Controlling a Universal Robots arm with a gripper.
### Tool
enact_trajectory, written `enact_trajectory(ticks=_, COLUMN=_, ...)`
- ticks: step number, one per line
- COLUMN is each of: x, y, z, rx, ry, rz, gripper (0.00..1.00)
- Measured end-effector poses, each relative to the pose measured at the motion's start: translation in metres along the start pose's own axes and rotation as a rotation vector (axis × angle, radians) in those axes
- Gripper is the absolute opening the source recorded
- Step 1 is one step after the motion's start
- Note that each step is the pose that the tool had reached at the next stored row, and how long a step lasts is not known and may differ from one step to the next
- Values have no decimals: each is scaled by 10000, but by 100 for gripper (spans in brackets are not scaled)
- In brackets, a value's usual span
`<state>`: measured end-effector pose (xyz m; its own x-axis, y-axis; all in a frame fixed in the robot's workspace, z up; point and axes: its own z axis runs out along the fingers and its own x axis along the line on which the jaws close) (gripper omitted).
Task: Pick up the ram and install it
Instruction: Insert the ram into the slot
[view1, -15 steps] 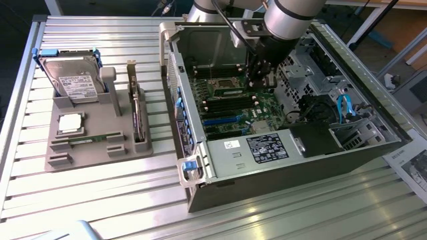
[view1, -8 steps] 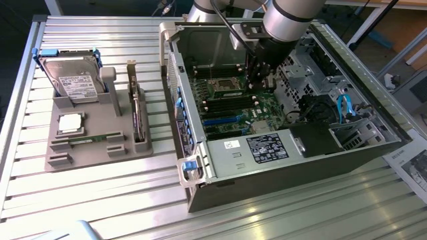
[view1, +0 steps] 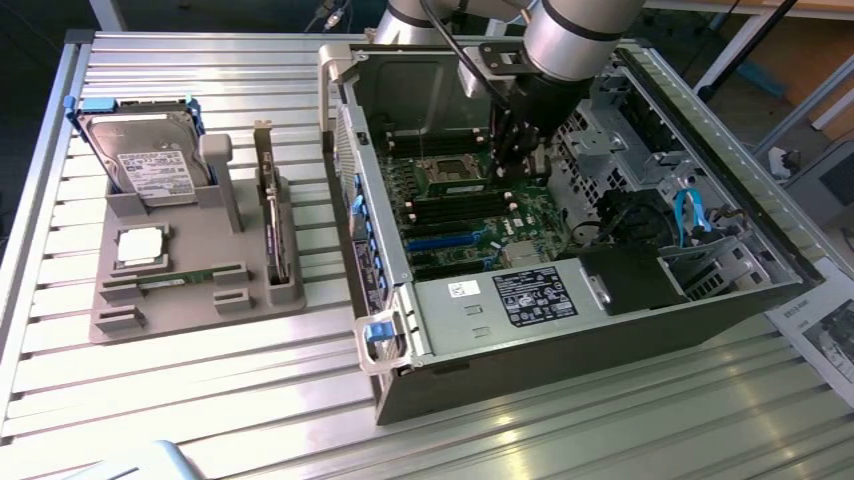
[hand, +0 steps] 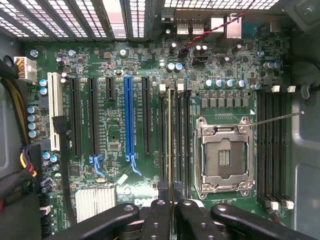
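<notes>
Closest to the lens in the wrist view are the two black fingers of the claw, drawn narrow and pinching the ram between them; the ram shows edge-on as a thin pale line running lengthwise along the dark memory slots of the green motherboard; whether it sits in a slot or hangs just over one cannot be told; the open CPU socket in its metal frame lies just beside those slots; on the ram's other side stand the long expansion slots, one of them a blue slot; a finned silver heat sink sits near the fingers.

In the exterior view the slatted metal bench carries the open computer case, lying on its side; the arm reaches down into it, and the claw is low over the motherboard, next to the CPU socket; well apart, on the exterior view's left, a grey holder rests on the bench; a hard drive stands tilted at its far end, a square silver CPU chip lies flat near the middle, and a dark expansion card stands upright along the edge nearest the case.
</notes>
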<state>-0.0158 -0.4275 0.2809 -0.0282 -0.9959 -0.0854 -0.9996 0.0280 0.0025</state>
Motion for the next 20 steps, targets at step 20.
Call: enact_trajectory(ticks=20, x=5, y=0, z=147, rx=16, ry=3, rz=-2, gripper=12)
